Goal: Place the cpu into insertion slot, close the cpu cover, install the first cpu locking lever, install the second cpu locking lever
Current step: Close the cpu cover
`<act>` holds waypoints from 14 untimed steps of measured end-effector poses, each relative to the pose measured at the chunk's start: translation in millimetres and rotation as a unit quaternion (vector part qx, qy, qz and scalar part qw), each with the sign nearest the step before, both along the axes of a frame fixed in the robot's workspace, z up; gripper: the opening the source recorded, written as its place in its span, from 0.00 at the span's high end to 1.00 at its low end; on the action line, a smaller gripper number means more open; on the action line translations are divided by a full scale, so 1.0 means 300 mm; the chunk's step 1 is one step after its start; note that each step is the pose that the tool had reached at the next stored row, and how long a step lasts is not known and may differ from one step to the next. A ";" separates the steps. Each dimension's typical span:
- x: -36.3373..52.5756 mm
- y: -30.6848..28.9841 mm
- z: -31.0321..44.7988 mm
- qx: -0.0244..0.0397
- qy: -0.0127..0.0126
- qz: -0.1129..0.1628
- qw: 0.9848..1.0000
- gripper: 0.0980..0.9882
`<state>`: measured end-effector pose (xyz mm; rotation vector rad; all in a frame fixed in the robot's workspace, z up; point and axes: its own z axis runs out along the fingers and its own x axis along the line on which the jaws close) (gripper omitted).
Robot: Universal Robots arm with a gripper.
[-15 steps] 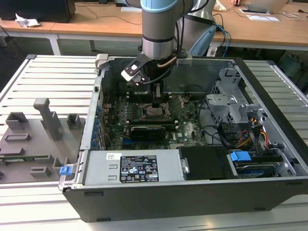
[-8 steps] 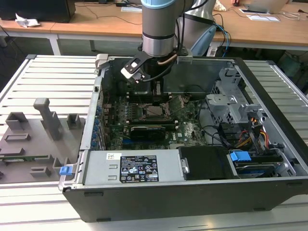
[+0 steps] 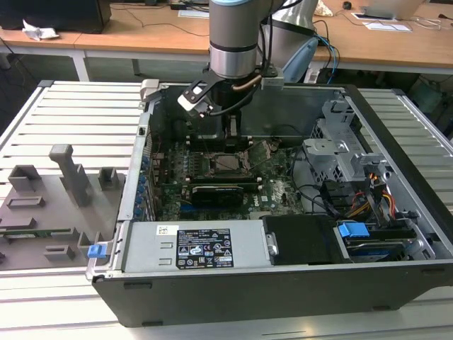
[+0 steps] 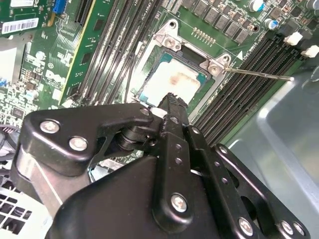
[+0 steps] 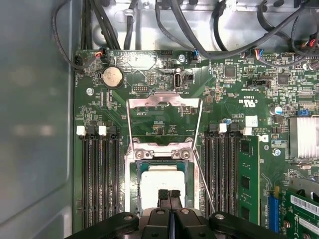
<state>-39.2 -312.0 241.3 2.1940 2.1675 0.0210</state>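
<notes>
Hovering at the slot's (image 3: 214, 166) twelve o'clock in the exterior view, my gripper (image 3: 231, 138), fingers together, tops the seated cpu (image 5: 162, 183); placement looks done, and the open cover (image 5: 164, 99) needs folding down.

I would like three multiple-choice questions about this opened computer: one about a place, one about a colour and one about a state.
1. Where does the cpu lie?
A. in the insertion slot
B. across the memory slots
C. outside the computer

2. What colour is the circuit board around the slot?
A. red
B. blue
C. green

3. In what state is the cpu cover?
A. shut flat over the cpu
B. swung open
C. taken off and laid aside

Answers:
1 A: its silver top sits inside the socket frame.
2 C: green shows on every side of the socket.
3 B: the frame stands back from the cpu, and the board shows through its cut-out.
</notes>
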 end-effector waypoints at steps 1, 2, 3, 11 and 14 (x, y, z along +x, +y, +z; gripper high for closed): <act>0.000 0.000 0.000 0.000 0.000 0.000 1.000 0.99; 0.000 -0.001 0.000 0.000 0.000 0.000 1.000 0.99; 0.000 -0.003 0.001 0.000 0.000 0.000 1.000 0.99; 0.000 -0.023 0.039 0.000 0.000 0.000 1.000 0.99; 0.001 -0.023 0.087 0.000 0.001 0.000 1.000 0.99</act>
